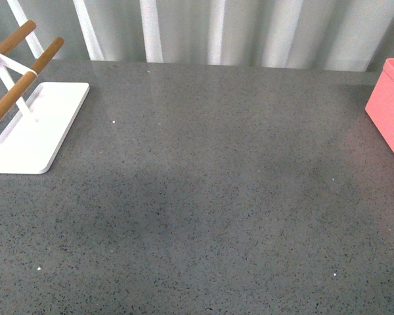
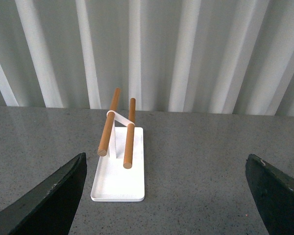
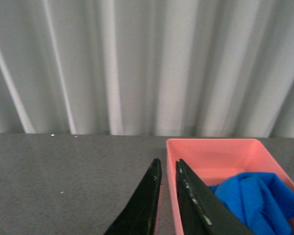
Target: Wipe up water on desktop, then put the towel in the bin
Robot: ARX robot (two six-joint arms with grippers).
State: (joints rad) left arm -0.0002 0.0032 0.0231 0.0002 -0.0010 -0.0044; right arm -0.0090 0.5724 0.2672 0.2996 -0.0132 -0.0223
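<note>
The blue towel (image 3: 257,198) lies bunched inside the salmon-pink bin (image 3: 213,152) in the right wrist view. My right gripper (image 3: 167,164) is shut with nothing between its fingers, its tips in front of the bin's left wall. In the front view only a corner of the bin (image 1: 389,106) shows at the right edge of the dark grey speckled desktop (image 1: 203,197); no arm appears there. My left gripper (image 2: 164,164) is open above the desktop (image 2: 196,166), its two dark fingers (image 2: 51,198) wide apart and empty.
A flat white tray with two wooden bars (image 1: 33,125) stands at the far left of the desktop; the left wrist view looks straight at the tray (image 2: 118,171). A pale corrugated wall (image 1: 217,29) runs behind the desktop's far edge.
</note>
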